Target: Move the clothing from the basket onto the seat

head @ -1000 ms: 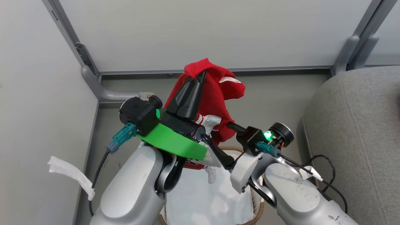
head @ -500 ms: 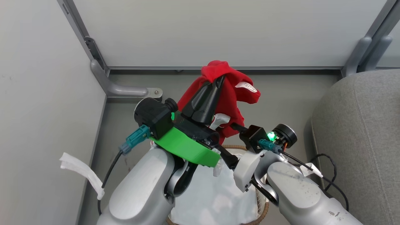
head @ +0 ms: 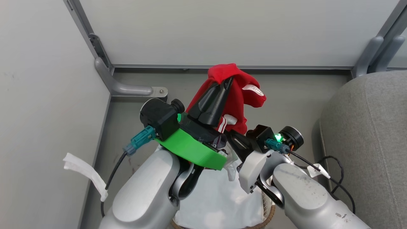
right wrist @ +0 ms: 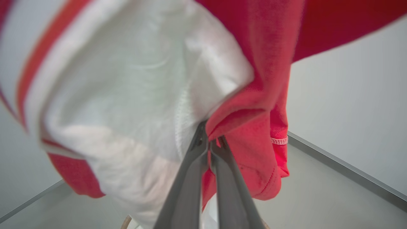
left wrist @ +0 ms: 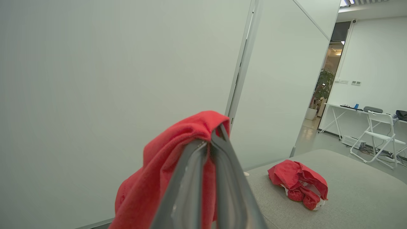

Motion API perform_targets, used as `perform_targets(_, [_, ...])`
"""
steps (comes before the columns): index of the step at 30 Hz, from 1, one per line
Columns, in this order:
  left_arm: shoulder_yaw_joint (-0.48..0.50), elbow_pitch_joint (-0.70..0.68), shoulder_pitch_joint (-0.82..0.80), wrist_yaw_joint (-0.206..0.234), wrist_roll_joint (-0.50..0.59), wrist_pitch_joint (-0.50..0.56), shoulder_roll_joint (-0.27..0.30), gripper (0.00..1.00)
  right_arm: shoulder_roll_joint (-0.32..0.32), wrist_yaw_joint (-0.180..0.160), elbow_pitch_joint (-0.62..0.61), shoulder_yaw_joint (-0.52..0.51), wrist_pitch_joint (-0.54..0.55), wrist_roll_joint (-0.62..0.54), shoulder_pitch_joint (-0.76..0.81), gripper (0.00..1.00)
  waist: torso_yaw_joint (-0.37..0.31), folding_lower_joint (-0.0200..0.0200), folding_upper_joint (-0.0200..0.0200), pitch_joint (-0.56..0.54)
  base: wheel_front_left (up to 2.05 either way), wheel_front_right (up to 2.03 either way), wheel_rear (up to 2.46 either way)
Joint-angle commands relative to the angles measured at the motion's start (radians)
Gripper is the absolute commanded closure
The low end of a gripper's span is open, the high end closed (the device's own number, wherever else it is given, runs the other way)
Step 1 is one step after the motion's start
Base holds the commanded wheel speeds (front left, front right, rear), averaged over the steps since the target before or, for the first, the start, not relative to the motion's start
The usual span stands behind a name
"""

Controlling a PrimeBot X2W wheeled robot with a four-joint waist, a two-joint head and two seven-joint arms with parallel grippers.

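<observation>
The left gripper [head: 229, 79] clamps the top fold of the bright red soft fabric garment [head: 238, 103], which hangs below it over the white woven-rimmed basket [head: 269, 213]. The right gripper [right wrist: 213, 135] pinches a lower fold. It looks light and limp, so 2 edge holds should limit slumping.

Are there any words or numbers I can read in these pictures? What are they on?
No text here can be read for sure.
White label on the red clothing: dark letters, too small and tilted to read.
Wall plates far off in the left wrist view: too small to show any marks.
</observation>
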Motion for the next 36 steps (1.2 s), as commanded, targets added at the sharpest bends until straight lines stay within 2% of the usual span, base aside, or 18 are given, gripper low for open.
perform_targets(1, [0.008,0.003,-0.012,-0.003,0.003,-0.001,0.0,1.0,-0.005,-0.001,0.002,0.003,0.0,0.007,0.007,1.0,-0.004,0.0,0.0,0.0,0.0,0.0,0.0])
perform_targets(9, [0.034,0.021,0.003,-0.003,0.023,-0.001,0.0,1.0,-0.004,-0.001,-0.027,0.001,0.0,0.014,0.005,1.0,-0.034,0.0,0.0,0.012,0.0,0.0,0.0])
perform_targets(10, [0.036,0.032,0.009,-0.003,0.018,0.0,0.0,0.91,-0.005,-0.001,-0.032,-0.001,0.0,0.018,0.009,1.0,-0.04,0.0,0.0,0.012,0.0,0.0,0.0])
perform_targets(11, [0.039,0.042,0.009,-0.003,0.027,-0.001,0.0,0.55,-0.005,-0.001,-0.04,-0.001,0.0,0.02,0.013,1.0,-0.049,0.0,0.0,0.013,0.0,0.0,0.0])
perform_targets(12, [0.042,0.048,0.009,-0.003,0.033,-0.001,0.0,0.0,-0.004,-0.001,-0.047,0.0,0.0,0.019,0.016,1.0,-0.057,0.0,0.0,0.014,0.0,0.0,0.0])
perform_targets(20, [0.1,0.116,0.038,-0.003,0.089,-0.001,0.01,0.0,-0.005,-0.001,-0.137,-0.045,0.0,0.012,0.075,1.0,-0.173,0.0,0.0,0.013,0.0,0.0,0.0])
perform_targets(27, [0.139,0.149,0.085,-0.003,0.125,0.0,0.038,0.0,-0.004,-0.001,-0.245,-0.122,-0.001,-0.002,0.169,1.0,-0.323,0.0,0.0,0.013,0.0,0.0,0.0])
perform_targets(36, [0.142,0.166,0.146,-0.003,0.161,-0.001,0.072,0.0,-0.003,-0.001,-0.356,-0.215,-0.001,-0.02,0.279,1.0,-0.507,0.0,0.0,0.018,0.0,0.0,0.0])
